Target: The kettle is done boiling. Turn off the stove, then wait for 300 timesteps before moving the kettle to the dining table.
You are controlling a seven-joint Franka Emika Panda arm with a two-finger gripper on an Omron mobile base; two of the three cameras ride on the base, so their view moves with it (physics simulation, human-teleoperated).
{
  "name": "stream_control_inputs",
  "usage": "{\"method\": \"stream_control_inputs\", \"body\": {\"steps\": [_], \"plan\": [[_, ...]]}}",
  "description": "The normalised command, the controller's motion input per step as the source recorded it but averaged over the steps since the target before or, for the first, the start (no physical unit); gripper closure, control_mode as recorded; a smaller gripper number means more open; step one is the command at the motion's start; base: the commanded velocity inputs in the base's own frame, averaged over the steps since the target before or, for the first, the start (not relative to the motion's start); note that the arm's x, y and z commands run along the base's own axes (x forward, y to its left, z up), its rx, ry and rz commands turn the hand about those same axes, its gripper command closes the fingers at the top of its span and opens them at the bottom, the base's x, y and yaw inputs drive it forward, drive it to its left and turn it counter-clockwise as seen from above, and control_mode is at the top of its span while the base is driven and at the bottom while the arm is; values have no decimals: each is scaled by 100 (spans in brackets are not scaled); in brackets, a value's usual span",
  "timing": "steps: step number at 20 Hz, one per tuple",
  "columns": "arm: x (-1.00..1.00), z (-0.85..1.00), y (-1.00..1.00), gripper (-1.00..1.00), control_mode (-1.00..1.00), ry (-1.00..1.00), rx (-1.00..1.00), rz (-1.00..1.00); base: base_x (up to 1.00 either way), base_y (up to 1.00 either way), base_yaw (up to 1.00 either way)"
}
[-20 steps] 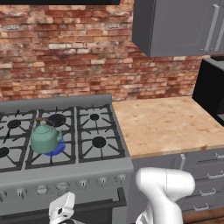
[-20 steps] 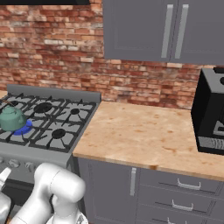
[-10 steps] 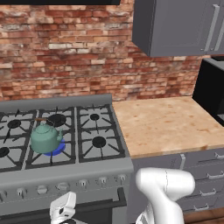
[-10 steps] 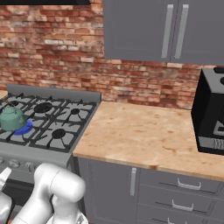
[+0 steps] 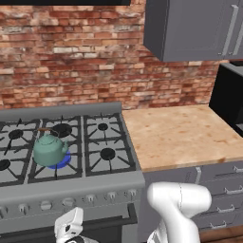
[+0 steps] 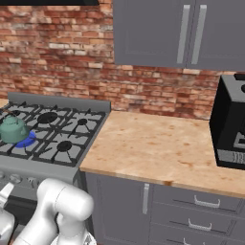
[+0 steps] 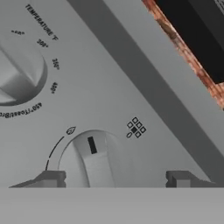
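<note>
Kettle (image 5: 49,149) sits on the front-middle burner of the stove (image 5: 90,182) over a blue flame. Low at the front panel, the gripper (image 7: 114,178) stands open, fingertips (image 7: 50,177) straddling a burner knob (image 7: 97,159) directly ahead, centred between them.

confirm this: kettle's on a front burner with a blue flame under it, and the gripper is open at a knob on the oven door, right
Not quite. The gripper is open at a knob on the stove's front panel, not the oven door, as the hand view shows. The kettle does sit over a blue flame.
</note>
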Motion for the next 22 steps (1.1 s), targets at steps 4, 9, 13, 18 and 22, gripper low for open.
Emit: {"method": "stream_control_inputs", "body": {"steps": [4,9,13,18,22], "plan": [[36,-3,-1,-100,-100,0,0,4,0,0,0],[13,0,-15,-100,-100,-2,0,1,0,0,0],[15,0,-10,100,-100,-2,0,1,0,0,0],[11,0,-12,100,-100,-3,0,3,0,0,0],[9,0,-4,100,-100,-2,0,3,0,0,0]]}}
